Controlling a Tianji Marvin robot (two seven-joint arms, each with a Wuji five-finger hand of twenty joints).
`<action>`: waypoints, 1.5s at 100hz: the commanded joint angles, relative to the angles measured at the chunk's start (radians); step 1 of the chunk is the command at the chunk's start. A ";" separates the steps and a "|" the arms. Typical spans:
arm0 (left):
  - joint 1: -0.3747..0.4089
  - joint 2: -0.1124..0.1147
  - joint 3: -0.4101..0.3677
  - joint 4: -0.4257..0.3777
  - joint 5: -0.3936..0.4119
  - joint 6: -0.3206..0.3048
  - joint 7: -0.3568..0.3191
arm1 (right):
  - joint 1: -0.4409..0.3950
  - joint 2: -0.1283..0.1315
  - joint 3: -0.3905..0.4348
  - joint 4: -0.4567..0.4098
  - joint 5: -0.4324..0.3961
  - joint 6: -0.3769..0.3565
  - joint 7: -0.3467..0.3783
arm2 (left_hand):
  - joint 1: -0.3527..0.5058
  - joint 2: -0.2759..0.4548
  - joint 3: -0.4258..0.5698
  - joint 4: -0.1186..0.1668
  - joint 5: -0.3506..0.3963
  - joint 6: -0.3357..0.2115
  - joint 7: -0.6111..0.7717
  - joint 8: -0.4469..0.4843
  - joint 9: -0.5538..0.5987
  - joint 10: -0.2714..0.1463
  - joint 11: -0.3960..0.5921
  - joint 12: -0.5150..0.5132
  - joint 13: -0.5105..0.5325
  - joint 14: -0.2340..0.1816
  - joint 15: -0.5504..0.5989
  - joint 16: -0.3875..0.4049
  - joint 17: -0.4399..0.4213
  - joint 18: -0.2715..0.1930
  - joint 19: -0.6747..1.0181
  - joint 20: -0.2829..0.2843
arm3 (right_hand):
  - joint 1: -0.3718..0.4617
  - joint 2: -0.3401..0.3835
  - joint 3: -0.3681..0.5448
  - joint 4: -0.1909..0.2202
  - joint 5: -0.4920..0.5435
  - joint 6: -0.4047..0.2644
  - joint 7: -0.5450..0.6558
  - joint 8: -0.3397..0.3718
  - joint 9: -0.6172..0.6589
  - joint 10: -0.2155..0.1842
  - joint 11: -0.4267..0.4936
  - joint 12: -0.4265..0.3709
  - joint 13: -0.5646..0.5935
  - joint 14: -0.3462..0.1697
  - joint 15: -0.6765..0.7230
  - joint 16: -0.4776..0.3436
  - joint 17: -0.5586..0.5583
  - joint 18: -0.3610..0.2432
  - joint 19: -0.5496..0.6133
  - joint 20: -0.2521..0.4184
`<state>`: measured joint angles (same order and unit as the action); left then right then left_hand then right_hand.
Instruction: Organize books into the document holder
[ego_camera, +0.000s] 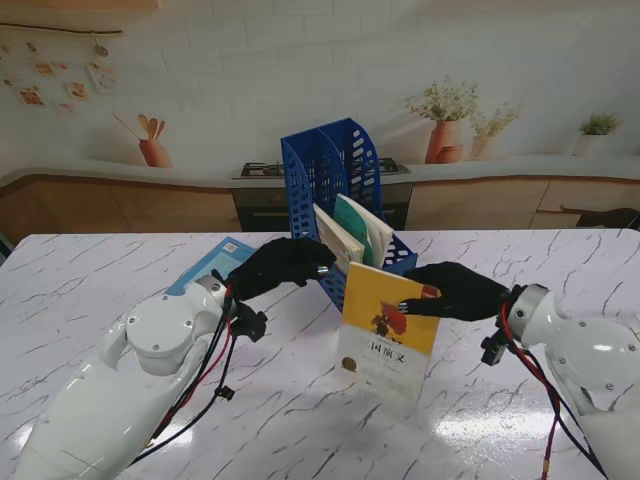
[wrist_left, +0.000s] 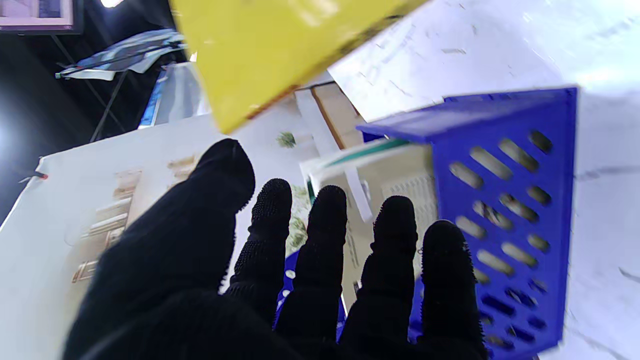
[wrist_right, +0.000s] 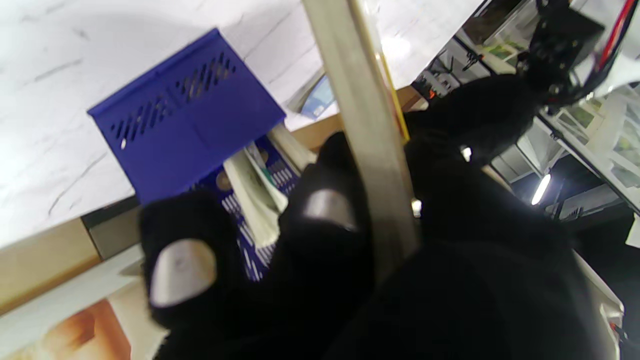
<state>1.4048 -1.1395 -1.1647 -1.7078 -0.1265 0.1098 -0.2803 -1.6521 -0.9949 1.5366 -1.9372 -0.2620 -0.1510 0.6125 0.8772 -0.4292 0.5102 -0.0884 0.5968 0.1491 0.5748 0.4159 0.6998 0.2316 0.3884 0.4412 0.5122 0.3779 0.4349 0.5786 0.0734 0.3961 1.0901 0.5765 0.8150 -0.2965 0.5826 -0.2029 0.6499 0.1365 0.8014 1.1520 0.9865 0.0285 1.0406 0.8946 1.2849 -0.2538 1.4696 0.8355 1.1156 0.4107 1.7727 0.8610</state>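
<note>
- While our right hand (ego_camera: 455, 291) pinched the yellow book (ego_camera: 388, 335) by its upper edge, the book hung upright and slightly tilted in front of the holder (ego_camera: 340, 190), nearer to us, its lower corner close to the table (ego_camera: 500, 420); we could not tell whether it touched.
- From the right wrist, we saw what the stand hid: the book's page edge (wrist_right: 367, 150) ran between thumb and fingers (wrist_right: 325, 210), clamped on both faces.
- Our left hand (ego_camera: 280, 266) held nothing, fingers (wrist_left: 327, 220) straight and slightly apart, reaching toward the holder's left side.
- From the left wrist, the holder's slotted wall (wrist_left: 505, 215) and a cream book (wrist_left: 380, 185) inside showed past the fingertips.
- Two books (ego_camera: 350, 232) leaned inside the holder.
- The stand and the right wrist showed a blue book (ego_camera: 212, 262) flat on the table behind our left arm.
</note>
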 joint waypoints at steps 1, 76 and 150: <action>0.015 0.012 -0.011 -0.003 0.001 -0.014 0.001 | -0.002 -0.008 0.015 -0.029 0.011 0.012 -0.021 | -0.026 0.021 -0.028 0.038 -0.007 -0.019 -0.012 -0.012 -0.027 -0.032 -0.016 -0.008 -0.023 -0.003 -0.023 -0.015 -0.023 0.012 -0.054 -0.020 | 0.141 0.170 0.145 0.021 0.036 -0.285 0.114 0.064 0.035 -0.107 0.053 0.023 0.047 -0.166 0.051 0.029 0.056 -0.294 0.098 -0.003; 0.051 0.024 -0.075 0.080 0.098 0.075 -0.015 | 0.066 -0.033 0.144 -0.122 -0.126 0.214 -0.123 | -0.019 0.014 -0.015 0.039 0.000 -0.019 -0.017 -0.003 -0.029 -0.033 -0.018 -0.011 -0.014 0.005 -0.003 0.006 -0.021 -0.001 0.011 0.034 | 0.134 0.173 0.148 0.019 0.039 -0.281 0.123 0.056 0.037 -0.105 0.067 0.025 0.047 -0.160 0.075 0.052 0.067 -0.321 0.162 -0.004; 0.051 0.026 -0.080 0.098 0.098 0.109 -0.029 | 0.230 -0.037 0.102 0.007 -0.248 0.317 -0.156 | -0.013 0.006 0.000 0.035 0.006 -0.021 -0.004 -0.001 -0.023 -0.036 -0.014 -0.010 -0.011 0.010 0.001 0.007 -0.019 -0.003 0.010 0.038 | 0.142 0.184 0.123 0.024 0.031 -0.300 0.115 0.060 0.029 -0.119 0.061 0.029 0.047 -0.159 0.074 0.055 0.066 -0.319 0.161 -0.014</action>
<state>1.4529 -1.1119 -1.2478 -1.6126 -0.0253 0.2344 -0.2970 -1.4392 -1.0269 1.6519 -1.9541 -0.5080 0.1610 0.4628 0.8773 -0.4289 0.5091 -0.0881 0.5967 0.1491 0.5633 0.4158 0.6799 0.2270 0.3776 0.4398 0.5079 0.3792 0.4418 0.5884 0.0620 0.3963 1.1086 0.6026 0.8150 -0.2942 0.5784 -0.2029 0.6499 0.1342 0.8014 1.1522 0.9907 0.0188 1.0515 0.9048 1.2870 -0.2641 1.4867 0.8632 1.1327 0.4093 1.7860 0.8585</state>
